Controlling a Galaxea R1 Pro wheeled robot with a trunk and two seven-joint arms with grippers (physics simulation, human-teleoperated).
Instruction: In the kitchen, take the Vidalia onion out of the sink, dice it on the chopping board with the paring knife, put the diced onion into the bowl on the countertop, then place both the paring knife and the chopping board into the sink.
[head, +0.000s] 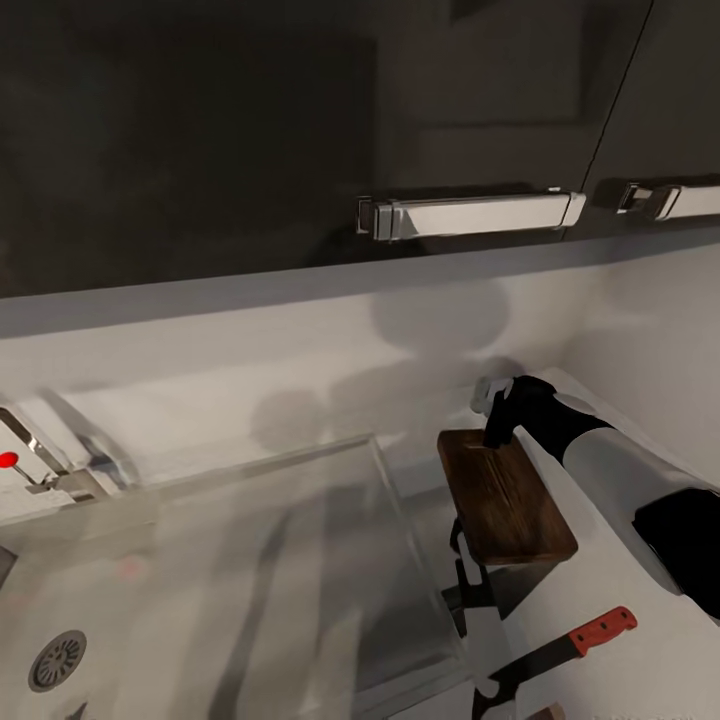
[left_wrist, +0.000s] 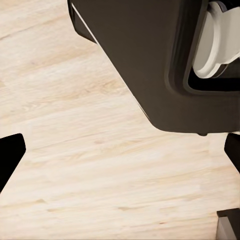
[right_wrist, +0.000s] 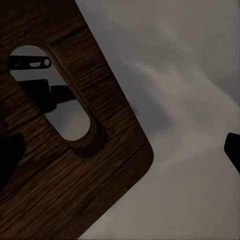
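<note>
My right gripper (head: 497, 432) is wide open over the dark brown wooden chopping board (head: 505, 497) at its far short edge, with the steel sink (head: 215, 560) leftward.

Kitchen: steel sink (head: 250, 560) with drain (head: 57, 660) and red-dotted faucet (head: 40, 460), grey worktop (head: 600, 590), dark wall cabinets (head: 300, 130) with chrome handles (head: 470, 213), wooden board (head: 505, 495), red-handled knife (head: 575, 645). Light wood floor (left_wrist: 100, 175) below.

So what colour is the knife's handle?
Red handle, seen best in the head view.
</note>
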